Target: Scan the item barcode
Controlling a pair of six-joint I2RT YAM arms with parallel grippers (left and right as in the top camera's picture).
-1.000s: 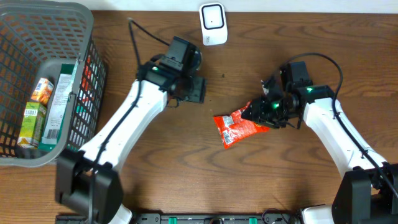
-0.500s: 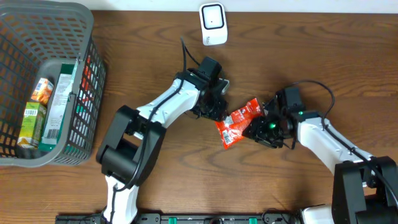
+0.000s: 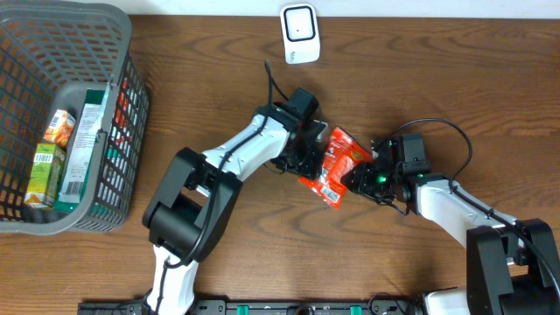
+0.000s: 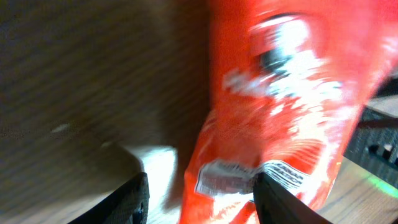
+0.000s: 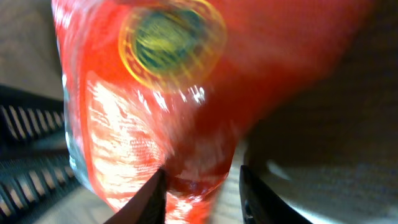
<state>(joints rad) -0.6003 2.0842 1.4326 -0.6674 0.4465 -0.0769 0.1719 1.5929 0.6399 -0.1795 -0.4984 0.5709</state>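
The item is a red snack packet (image 3: 335,160), standing tilted on the table between my two grippers. My left gripper (image 3: 313,156) is at its left side, open. In the left wrist view the packet (image 4: 280,112) fills the right half, its lower edge with a blurred white label (image 4: 224,177) lying between my fingers (image 4: 134,199) of the left gripper (image 4: 202,202). My right gripper (image 3: 360,175) is at the packet's right side. Its jaws are partly closed around a lower corner of the packet (image 5: 155,93), with a gap still showing at the right finger (image 5: 249,193). The white scanner (image 3: 298,33) stands at the back edge.
A grey mesh basket (image 3: 114,17) at the far left holds a juice carton (image 3: 44,166) and a flat box (image 3: 83,140). Both arms cross the table's middle, and their cables trail behind them.
The packet has gone from lying flat to standing on edge. My left gripper swung in from the back to its left side. The right gripper came down and narrowed its jaws.
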